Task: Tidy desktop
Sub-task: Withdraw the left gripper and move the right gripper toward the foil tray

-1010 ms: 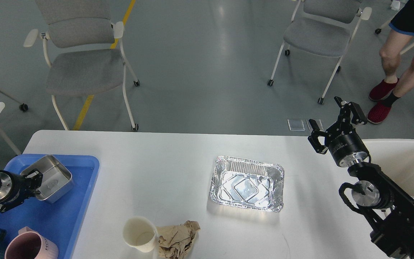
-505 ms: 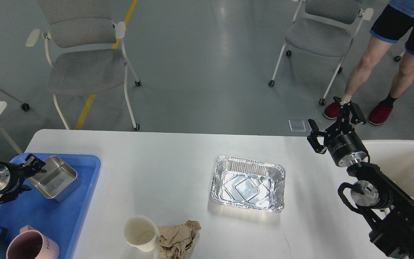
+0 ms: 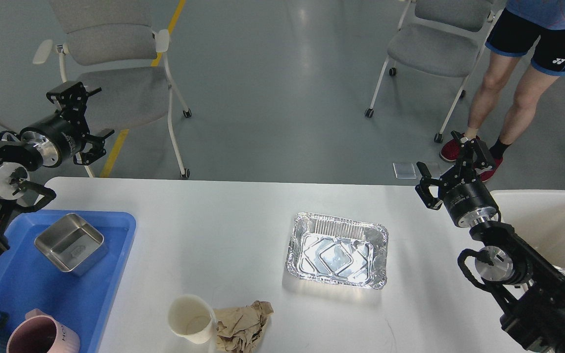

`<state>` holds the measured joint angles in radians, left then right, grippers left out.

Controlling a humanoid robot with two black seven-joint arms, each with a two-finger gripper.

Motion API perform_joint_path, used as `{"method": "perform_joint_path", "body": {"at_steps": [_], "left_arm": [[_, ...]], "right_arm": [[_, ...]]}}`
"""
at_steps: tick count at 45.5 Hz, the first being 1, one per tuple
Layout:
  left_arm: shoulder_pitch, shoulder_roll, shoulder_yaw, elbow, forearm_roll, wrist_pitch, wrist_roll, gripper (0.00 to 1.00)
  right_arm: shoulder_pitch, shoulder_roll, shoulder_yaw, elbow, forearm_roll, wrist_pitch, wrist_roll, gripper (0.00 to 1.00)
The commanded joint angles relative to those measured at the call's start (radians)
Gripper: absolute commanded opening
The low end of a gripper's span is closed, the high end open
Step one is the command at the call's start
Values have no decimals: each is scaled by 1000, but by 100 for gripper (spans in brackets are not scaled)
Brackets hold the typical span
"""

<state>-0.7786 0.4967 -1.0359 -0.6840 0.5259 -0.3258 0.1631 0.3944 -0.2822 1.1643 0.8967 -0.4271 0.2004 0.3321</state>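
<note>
The large smooth white rectangular table [image 3: 223,230] with rounded corners is filling the lower part of the view. On its left end a blue plastic tray [image 3: 42,289] is carrying a square stainless steel container [image 3: 70,242] and a pink mug [image 3: 37,336]. Near the middle a crinkled aluminium foil tray [image 3: 337,251] is sitting empty, and at the near edge a cream paper cup [image 3: 190,318] is touching a crumpled brown paper napkin [image 3: 242,323]. A cream-white plastic bin [image 3: 552,220] is standing at the right end. The left black two-finger gripper [image 3: 84,120] is hanging above the table's far left corner, jaws spread and holding nothing. The right black two-finger gripper [image 3: 451,159] is hovering over the far right edge, jaws spread too.
</note>
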Motion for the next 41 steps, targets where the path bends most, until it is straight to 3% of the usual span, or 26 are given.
{"method": "perform_joint_path", "body": {"at_steps": [1,5,12,19,30,34,41], "left_arm": [[5,-99,-67,53,-44,65,-189,96],[30,-158,-67,66,-125,79,-282,96],[108,-276,-72,61,-207,94,-293,96],[219,-359,-107,23,-214,99,-313,96],[370,-328,-119,-225,-214,116,-326,96],[424,-274,-122,-314,-214,148,-326,96],[492,-201,-121,-385,-216,192,-313,96]], "right_arm": [[3,14,-2,11,1,-3,-7,100],[9,8,-40,11,1,-3,-16,100],[40,-37,-156,10,1,-6,-33,100],[109,-100,-359,1,2,-6,-114,100],[271,-213,-593,8,13,-6,-192,100],[314,-265,-636,31,13,-6,-292,100],[403,-376,-744,142,21,1,-556,100]]}}
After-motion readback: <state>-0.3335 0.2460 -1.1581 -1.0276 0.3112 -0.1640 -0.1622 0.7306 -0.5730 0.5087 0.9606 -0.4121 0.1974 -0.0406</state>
